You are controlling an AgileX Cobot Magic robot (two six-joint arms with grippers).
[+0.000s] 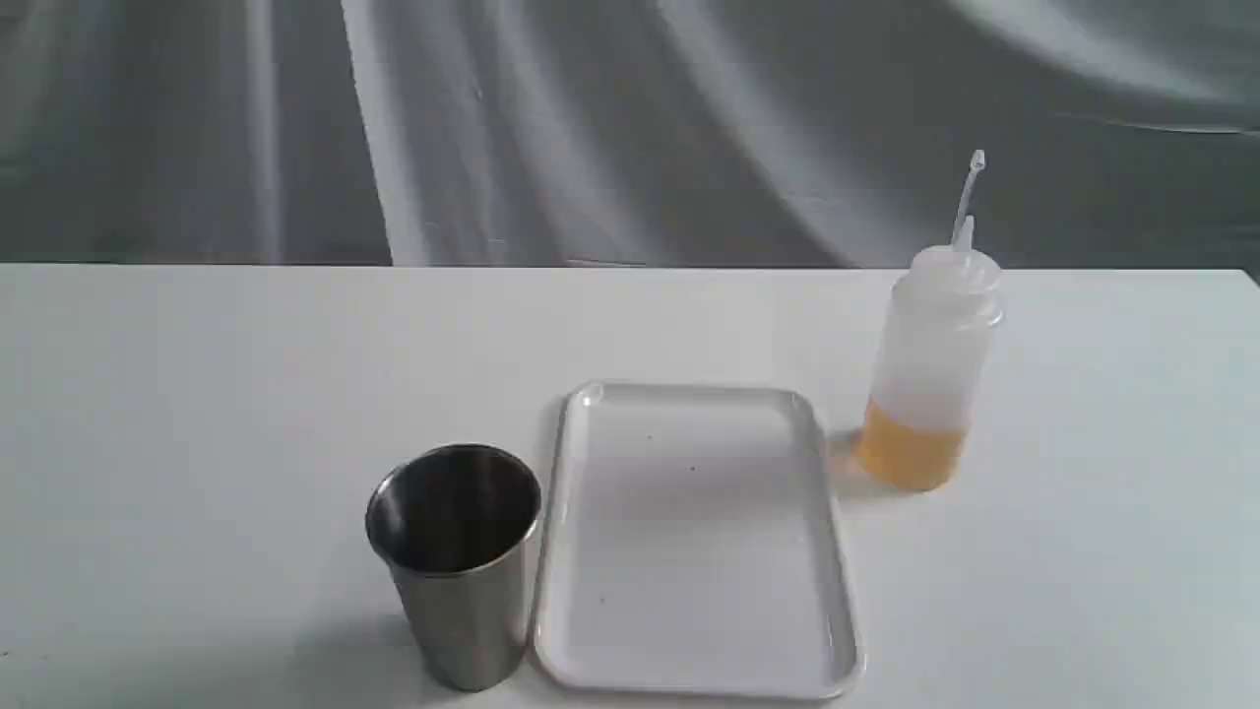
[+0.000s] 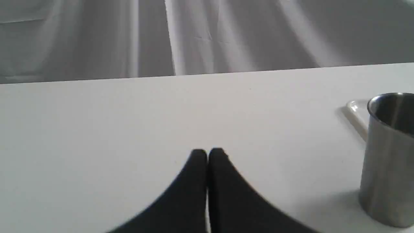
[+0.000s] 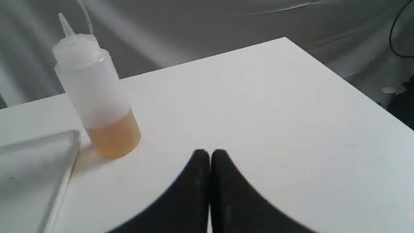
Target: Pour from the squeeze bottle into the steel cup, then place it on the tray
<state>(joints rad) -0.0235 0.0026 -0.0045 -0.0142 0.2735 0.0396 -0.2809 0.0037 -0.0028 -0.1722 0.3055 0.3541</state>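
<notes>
Exterior view: steel cup (image 1: 455,561) stands near the worktop's (image 1: 197,394) front edge, just beside the tray (image 1: 689,551). Squeeze bottle (image 1: 930,374) stands upright toward the right edge. Left wrist view cuts off the cup's side. Left gripper (image 2: 207,152) and right gripper (image 3: 209,152) are pressed together, empty.

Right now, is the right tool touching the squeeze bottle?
Apart. The right wrist view shows bare table between the shut right tool and the squeeze bottle.
</notes>
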